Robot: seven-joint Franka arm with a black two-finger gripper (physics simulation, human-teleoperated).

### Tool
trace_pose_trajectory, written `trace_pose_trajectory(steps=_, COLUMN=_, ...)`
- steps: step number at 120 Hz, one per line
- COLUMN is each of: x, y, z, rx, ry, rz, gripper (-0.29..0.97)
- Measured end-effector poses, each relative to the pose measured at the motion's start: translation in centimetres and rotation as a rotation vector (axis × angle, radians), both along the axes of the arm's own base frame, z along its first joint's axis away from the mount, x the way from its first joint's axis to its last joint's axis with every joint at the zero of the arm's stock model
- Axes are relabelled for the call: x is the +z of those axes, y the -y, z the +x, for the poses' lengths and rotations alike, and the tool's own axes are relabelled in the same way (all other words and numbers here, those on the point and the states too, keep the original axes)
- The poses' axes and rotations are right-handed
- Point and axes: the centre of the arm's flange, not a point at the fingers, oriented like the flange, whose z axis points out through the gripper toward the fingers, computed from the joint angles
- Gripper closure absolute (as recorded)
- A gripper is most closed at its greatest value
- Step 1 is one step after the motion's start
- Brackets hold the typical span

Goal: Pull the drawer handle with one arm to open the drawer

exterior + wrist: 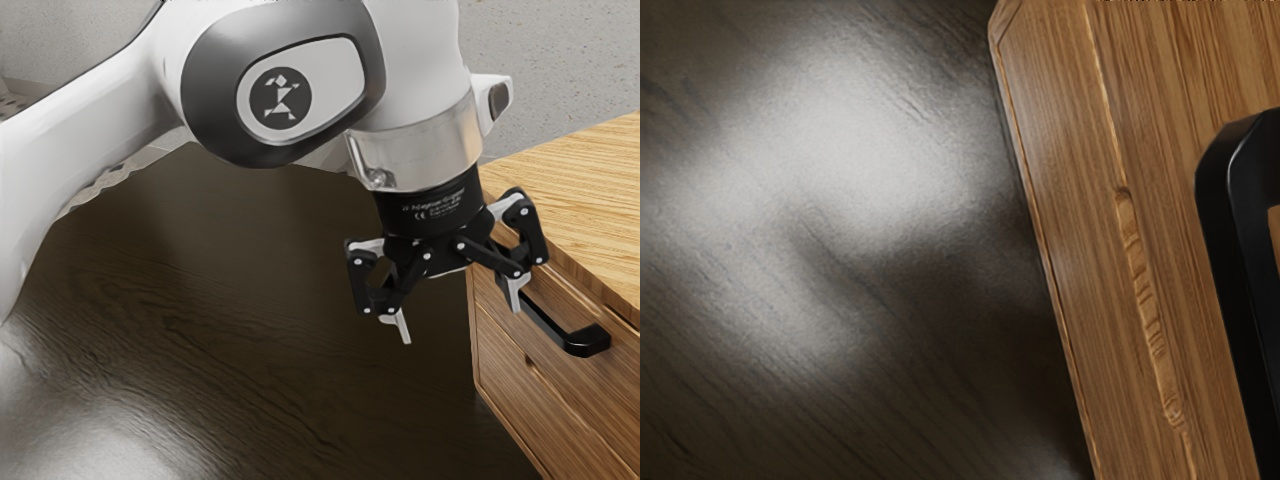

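The gripper (458, 318) is held released, fingers (513, 292) spread, at the front corner of the cabinet (580, 190) so that the handle (560, 325) can be straddled. The handle is mounted across the top drawer (530, 365) front, ungrasped.

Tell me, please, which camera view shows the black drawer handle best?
The exterior view. There the drawer handle shows as a nearly whole black bar, with the open gripper close beside it. The wrist view gives a close, cropped dark stretch of the handle, so its shape is hard to read.
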Motion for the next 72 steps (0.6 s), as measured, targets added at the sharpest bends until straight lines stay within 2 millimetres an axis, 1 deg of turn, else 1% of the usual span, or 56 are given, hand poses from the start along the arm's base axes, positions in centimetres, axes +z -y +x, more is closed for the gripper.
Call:
trace_pose_trajectory(steps=12, x=0.2, y=0.2, z=-0.1, rx=0.012, ry=0.017, rz=-0.013, gripper=0.00)
trace_pose_trajectory(steps=26, x=-0.4, y=0.1, z=-0.1, rx=0.027, ry=0.024, rz=-0.026, gripper=0.00)
trace_pose_trajectory(steps=44, x=0.6, y=0.2, z=-0.7, rx=0.034, ry=0.061, rz=-0.059, gripper=0.00)
trace_pose_trajectory(steps=54, x=0.2, y=0.2, z=-1.0, rx=0.037, ry=0.067, rz=-0.071, gripper=0.00)
trace_pose_trajectory(steps=72, x=-0.3, y=0.3, z=-1.0, rx=0.046, ry=0.088, rz=-0.091, gripper=0.00)
